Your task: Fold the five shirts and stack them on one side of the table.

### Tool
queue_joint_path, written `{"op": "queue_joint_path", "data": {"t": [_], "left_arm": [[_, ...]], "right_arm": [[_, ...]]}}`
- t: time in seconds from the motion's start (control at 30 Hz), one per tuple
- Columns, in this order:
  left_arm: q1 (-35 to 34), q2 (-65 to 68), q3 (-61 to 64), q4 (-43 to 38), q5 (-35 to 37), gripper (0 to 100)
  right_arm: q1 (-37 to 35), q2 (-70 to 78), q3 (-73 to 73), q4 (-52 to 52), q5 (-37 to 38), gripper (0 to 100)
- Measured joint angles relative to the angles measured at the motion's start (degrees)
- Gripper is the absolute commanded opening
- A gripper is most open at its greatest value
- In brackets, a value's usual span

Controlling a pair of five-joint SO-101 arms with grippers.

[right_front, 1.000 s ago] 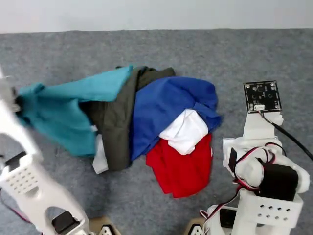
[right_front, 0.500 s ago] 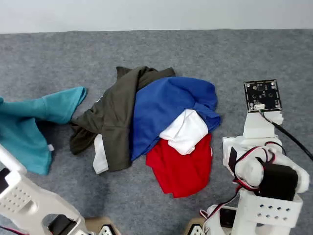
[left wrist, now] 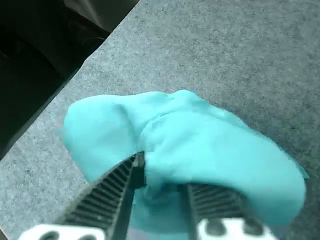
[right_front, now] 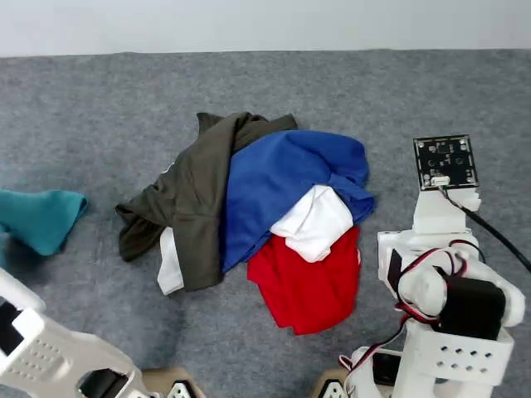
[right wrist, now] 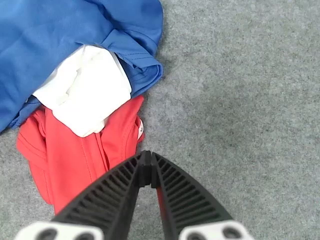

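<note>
Between the fingers of the left gripper (left wrist: 162,175) a bunched fold of the teal shirt (left wrist: 200,145) is being clenched, with the cloth draped over both fingers above the grey table (left wrist: 240,55). From the high view, that teal shirt (right_front: 37,217) is being held well apart from the blue shirt (right_front: 282,186), out beyond the olive shirt (right_front: 199,199), which is lying against the blue shirt on the side away from the right arm. The right gripper (right wrist: 148,165) is being kept pressed together on nothing, over bare table near the blue shirt, just beside the red shirt (right wrist: 75,160) and the white shirt (right wrist: 87,92), both of which are touching the blue shirt's edge.

By judgement, the task is only just being begun. One shirt is being separated, none is being shown folded, no stack is being built, and four shirts are being left heaped around the blue shirt. The grasp on the cloth is being made plain by the left wrist view, the heap's whole layout is being supplied by the high view, and the empty, closed jaws are being confirmed by the right wrist view
</note>
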Motion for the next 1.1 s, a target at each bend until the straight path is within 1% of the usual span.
{"op": "queue_joint_path", "data": {"t": [0.07,0.27,0.33,0.43,0.53,0.67,0.9,1.0,1.1], "left_arm": [[0.0,1.5,0.0,1.0,0.1,30],[0.5,2.1,-0.4,2.5,-1.1,30],[1.8,2.1,-0.8,2.7,-1.3,30],[6.0,0.7,-0.3,2.8,-1.3,30],[13.4,-3.6,3.4,2.8,-1.3,30],[26.8,-8.3,12.2,2.8,-1.1,30],[49.3,-8.3,29.4,2.7,0.5,30],[56.0,-5.1,32.3,1.0,0.5,30],[60.3,-0.9,32.6,-1.8,0.5,30]], "right_arm": [[0.0,0.0,0.0,0.0,0.0,0.9],[0.0,0.0,0.0,0.0,0.0,0.9],[0.0,0.0,0.0,0.0,0.0,0.9],[0.0,0.0,0.0,0.0,0.0,0.9],[0.0,0.0,0.0,0.0,0.0,0.9],[0.0,0.0,0.0,0.0,0.0,0.9],[0.0,0.0,0.7,0.0,0.0,0.9],[0.1,0.0,1.1,0.0,0.0,0.9],[0.0,0.0,1.1,0.0,0.0,0.9]]}}
